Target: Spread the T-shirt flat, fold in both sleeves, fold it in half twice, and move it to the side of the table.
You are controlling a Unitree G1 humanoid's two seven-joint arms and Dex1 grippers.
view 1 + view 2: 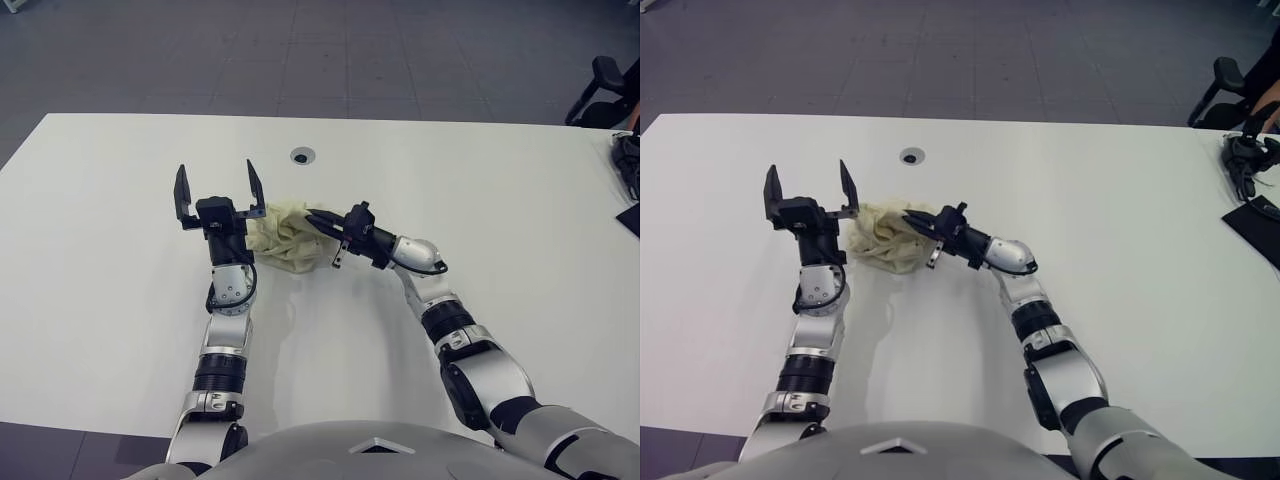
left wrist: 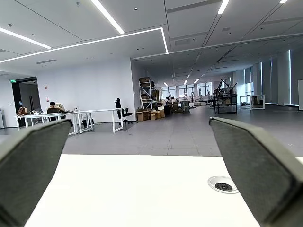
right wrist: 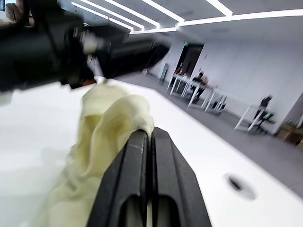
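Spreading the shirt (image 1: 280, 240) needs two grips; the right gripper (image 1: 318, 220) already pinches it. The left gripper (image 1: 216, 172), empty and wide apart, should catch another edge.

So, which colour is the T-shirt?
The T-shirt is plain pale yellow; the right wrist view shows it best.

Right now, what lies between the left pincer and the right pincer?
The crumpled pale-yellow cloth T-shirt lies between them, as the left eye view shows; the right pincer is shut on it, the left pincer open.
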